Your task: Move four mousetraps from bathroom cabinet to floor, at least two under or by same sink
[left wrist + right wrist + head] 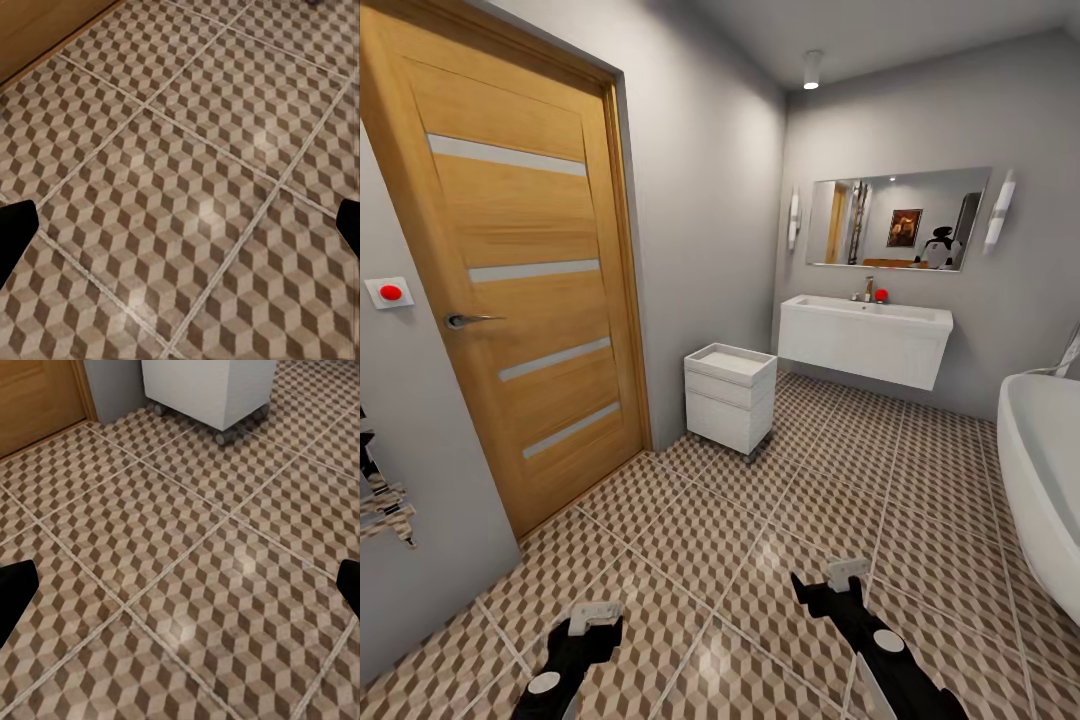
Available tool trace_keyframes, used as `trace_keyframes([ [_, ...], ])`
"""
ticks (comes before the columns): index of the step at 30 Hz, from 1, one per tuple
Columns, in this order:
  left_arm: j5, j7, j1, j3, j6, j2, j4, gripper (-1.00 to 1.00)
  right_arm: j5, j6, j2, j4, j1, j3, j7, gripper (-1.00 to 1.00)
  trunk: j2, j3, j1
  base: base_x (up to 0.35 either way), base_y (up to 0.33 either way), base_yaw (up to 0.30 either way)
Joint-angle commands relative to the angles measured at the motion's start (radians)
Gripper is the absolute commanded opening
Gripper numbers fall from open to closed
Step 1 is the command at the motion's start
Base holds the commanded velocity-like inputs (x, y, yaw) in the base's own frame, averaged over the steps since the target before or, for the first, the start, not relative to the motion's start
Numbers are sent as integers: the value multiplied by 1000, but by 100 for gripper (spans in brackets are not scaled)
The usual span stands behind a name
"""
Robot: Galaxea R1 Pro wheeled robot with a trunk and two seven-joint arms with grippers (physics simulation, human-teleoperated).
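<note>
The mousetraps are out of view. The bathroom floor (pixel 760 540) of cube-pattern tiles spreads ahead of me. The white wall-hung sink (pixel 865 340) with its chrome tap sits on the far wall under a mirror. My left gripper (pixel 595 612) and right gripper (pixel 847 572) hang low over the tiles, both open and empty. In the left wrist view the left gripper (pixel 180 232) has bare floor (pixel 187 172) between its black fingertips (pixel 15 232). The right gripper (pixel 180 589) likewise frames only tiles (pixel 187 547).
A wooden door (pixel 520 270) stands shut at the left. A small white two-drawer unit on castors (pixel 730 395) sits by the left wall, also seen ahead of the right wrist camera (pixel 202 386). A white bathtub (pixel 1045 480) lines the right side.
</note>
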Motion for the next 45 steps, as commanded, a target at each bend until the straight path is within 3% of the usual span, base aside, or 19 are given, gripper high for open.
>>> trace_keyframes([
  [1, 0, 2, 0, 0, 5, -4, -1, 100, 4, -7, -1, 0, -1, 2, 1, 100, -1, -1, 0, 0, 0, 0],
  [10, 0, 2, 0, -27, 5, -37, 8, 100, 8, -51, -7, 2, -1, 0, -1, 100, -1, -1, 0, 0, 0, 0],
  [15, 2, 3, 0, -37, 6, -42, 25, 100, 8, -54, -14, 7, -1, 0, -1, 100, -1, -1, 0, 0, 0, 0],
  [25, -1, 1, 0, -59, 3, -61, 65, 100, 6, -56, -62, 16, -1, -5, 0, 100, -1, -1, 0, 0, 0, 0],
  [32, -2, 3, 0, -106, 3, -66, 65, 100, 5, -73, -71, 16, -1, -4, 0, 100, -1, -1, 0, 0, 0, 0],
  [45, 3, 2, 0, -117, 5, -65, 71, 100, 5, -102, -77, 83, -1, -7, 0, 100, -1, -1, 0, 0, 0, 0],
])
